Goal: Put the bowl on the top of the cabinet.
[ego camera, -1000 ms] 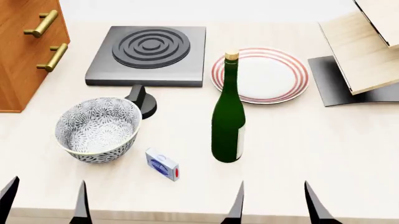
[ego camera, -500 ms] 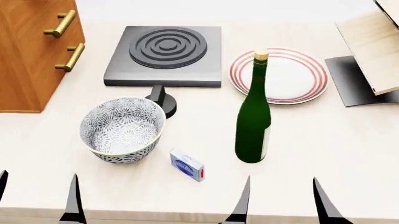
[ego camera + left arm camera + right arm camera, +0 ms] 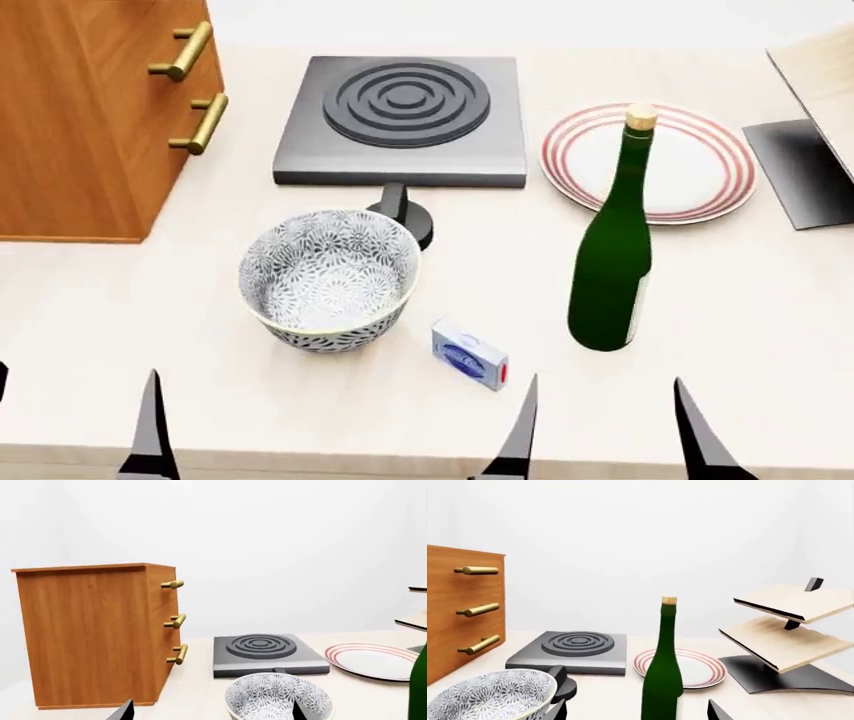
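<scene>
Overhead, the bowl [image 3: 331,278] sits upright on the tabletop [image 3: 747,330], near the cabinet [image 3: 80,110]. Both grippers, left [image 3: 74,425] and right [image 3: 603,425], hang empty with fingers wide. Left wrist: bowl [image 3: 279,699] beside the cabinet [image 3: 87,635]. Right wrist: bowl [image 3: 490,696] left of a green bottle [image 3: 662,672].

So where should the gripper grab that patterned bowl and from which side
Probably the near-left rim of the bowl, one finger inside and one outside, coming down from above with the left gripper. It sits upright and open, too wide to span; the stove knob crowds its far side and the small box its near right.
</scene>
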`<state>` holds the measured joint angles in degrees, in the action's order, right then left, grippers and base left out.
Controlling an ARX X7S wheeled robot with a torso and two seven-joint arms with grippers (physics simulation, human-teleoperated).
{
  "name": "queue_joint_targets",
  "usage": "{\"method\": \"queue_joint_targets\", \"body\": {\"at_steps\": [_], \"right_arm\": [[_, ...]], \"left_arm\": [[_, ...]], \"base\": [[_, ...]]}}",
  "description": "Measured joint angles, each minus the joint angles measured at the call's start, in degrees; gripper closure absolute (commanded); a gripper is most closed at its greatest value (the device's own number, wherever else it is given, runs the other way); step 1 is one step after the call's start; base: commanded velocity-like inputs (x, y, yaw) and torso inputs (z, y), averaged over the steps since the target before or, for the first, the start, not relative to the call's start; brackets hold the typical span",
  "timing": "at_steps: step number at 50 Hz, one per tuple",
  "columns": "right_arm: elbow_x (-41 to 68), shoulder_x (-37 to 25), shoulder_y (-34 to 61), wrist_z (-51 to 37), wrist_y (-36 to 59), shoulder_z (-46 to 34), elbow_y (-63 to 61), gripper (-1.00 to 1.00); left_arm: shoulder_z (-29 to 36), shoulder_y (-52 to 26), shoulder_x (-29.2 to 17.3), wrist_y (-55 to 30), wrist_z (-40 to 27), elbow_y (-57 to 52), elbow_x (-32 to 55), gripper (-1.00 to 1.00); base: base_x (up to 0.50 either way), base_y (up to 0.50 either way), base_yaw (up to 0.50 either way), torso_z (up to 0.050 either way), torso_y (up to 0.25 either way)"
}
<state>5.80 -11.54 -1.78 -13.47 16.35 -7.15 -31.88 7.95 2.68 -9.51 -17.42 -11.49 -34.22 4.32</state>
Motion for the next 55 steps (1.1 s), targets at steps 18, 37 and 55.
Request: {"method": "queue_joint_targets", "body": {"at_steps": [18,37,55], "right_arm": [[-0.19,-1.00,-0.27,-1.37,-1.32,-1.12,0.81,-1.00],[0.40,-1.82,-0.10,-2.56,-0.69,-2.12,0.41,-1.00],[1.12,-2.59,0.00,-3.45,-0.27,-2.63,0.04,-1.00]], "left_arm": [[0.55,0.22,-0.66,0.49,-0.76,-0.03,0.68,-1.00],[0.81,0.34,-1.51,0.56,-1.60,-0.43,1.40,-1.00],[1.62,0.14,-2.57,0.34,-2.86,-0.83,2.09,-1.00]], "base": [[0.00,0.37,0.00,0.000,0.000],[0.00,0.19,0.00,0.000,0.000],[0.00,0.50,0.00,0.000,0.000]]}}
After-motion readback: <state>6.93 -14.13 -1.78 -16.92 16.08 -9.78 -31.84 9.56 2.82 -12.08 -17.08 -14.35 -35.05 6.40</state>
